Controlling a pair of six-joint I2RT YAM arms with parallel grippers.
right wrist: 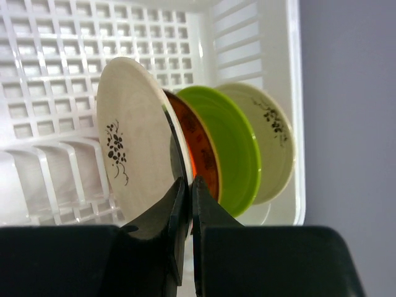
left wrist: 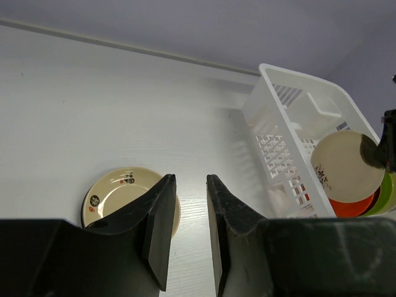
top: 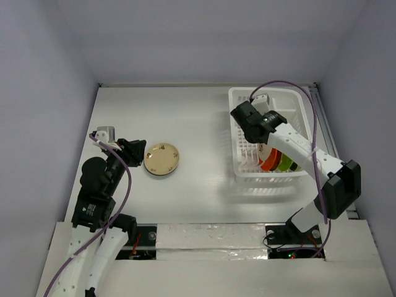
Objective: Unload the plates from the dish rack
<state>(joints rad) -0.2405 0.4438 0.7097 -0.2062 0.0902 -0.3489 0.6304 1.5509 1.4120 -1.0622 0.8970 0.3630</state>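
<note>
One tan plate (top: 161, 158) is lying unloaded on the worktop (top: 185, 117). Four are standing in the dish rack (top: 281, 91), the right fingers (right wrist: 178, 216) pinching the rim of the front cream plate (right wrist: 133, 148). The left fingers (left wrist: 159, 216) are hanging open nearby.

Worktop (top: 185, 117): flat white surface, fills centre of top view. Small round tan-cream ceramic plate (top: 161, 159) with dark markings lies flat, left of centre. White rectangular slotted plastic dish rack (top: 272, 176) stands at right, well apart from that plate, reaching toward upper right.
</note>
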